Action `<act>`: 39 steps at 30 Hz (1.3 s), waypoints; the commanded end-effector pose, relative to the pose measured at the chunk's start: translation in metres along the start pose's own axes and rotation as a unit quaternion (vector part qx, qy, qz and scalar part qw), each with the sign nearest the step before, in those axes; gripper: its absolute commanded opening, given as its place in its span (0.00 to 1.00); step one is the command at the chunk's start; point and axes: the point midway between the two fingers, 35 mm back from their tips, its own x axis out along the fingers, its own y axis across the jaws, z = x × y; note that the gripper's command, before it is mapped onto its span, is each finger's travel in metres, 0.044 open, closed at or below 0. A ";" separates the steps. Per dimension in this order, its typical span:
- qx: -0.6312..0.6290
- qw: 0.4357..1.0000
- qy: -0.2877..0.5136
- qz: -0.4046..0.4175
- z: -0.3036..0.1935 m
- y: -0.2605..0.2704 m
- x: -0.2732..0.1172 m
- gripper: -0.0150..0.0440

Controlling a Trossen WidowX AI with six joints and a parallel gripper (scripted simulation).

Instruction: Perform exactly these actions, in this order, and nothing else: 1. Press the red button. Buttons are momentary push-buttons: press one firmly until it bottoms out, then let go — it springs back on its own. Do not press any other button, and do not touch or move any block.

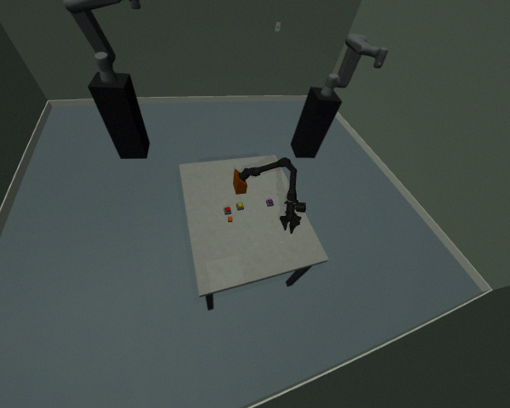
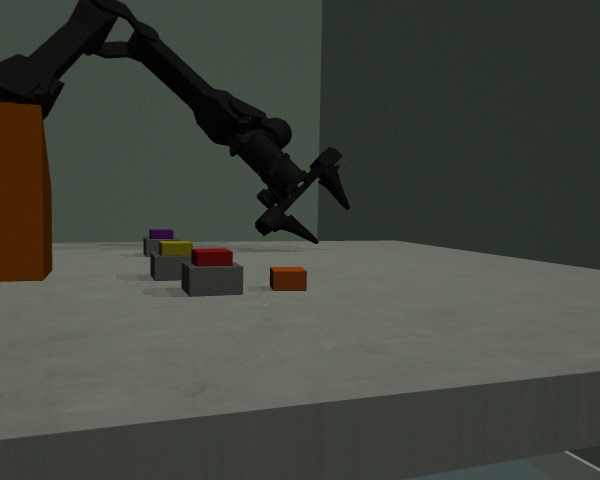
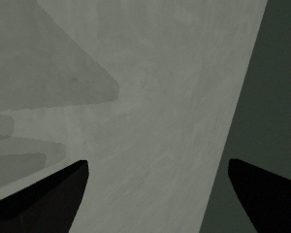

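The red button [image 1: 227,209] [image 2: 212,257] sits on its grey base on the table, its red cap standing up above the base. My gripper [image 1: 288,231] [image 2: 333,225] [image 3: 158,166] is open and empty. In the top view it is far to the right of the red button, near the table's right edge. In the exterior view it is raised above the table top, with its fingers tilted down to the right. The wrist view shows bare table between the fingertips and no button.
A yellow button [image 1: 240,205] [image 2: 175,248] is close beside the red one. A purple button [image 1: 269,201] [image 2: 161,234] lies nearer the arm. A small orange block [image 1: 229,218] [image 2: 288,279] lies near the red button. A tall orange block [image 1: 239,184] [image 2: 12,191] stands by the arm's base.
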 end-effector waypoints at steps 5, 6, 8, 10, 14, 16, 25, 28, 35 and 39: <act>0.095 0.979 0.149 0.098 -0.162 0.004 0.009 0.93; 0.113 0.973 0.167 0.112 -0.184 0.007 0.006 0.93; 0.153 0.958 0.199 0.142 -0.225 0.015 -0.003 0.93; 0.195 0.939 0.226 0.171 -0.262 0.025 -0.014 0.93; 0.289 0.892 0.264 0.226 -0.326 0.052 -0.045 0.93; 0.338 0.864 0.275 0.252 -0.351 0.067 -0.062 0.93; 0.561 0.720 0.250 0.324 -0.414 0.125 -0.148 0.93; 0.619 0.676 0.225 0.331 -0.420 0.137 -0.170 0.93; 0.643 0.655 0.214 0.333 -0.420 0.147 -0.173 0.84; 0.643 0.656 0.213 0.333 -0.413 0.180 -0.141 0.67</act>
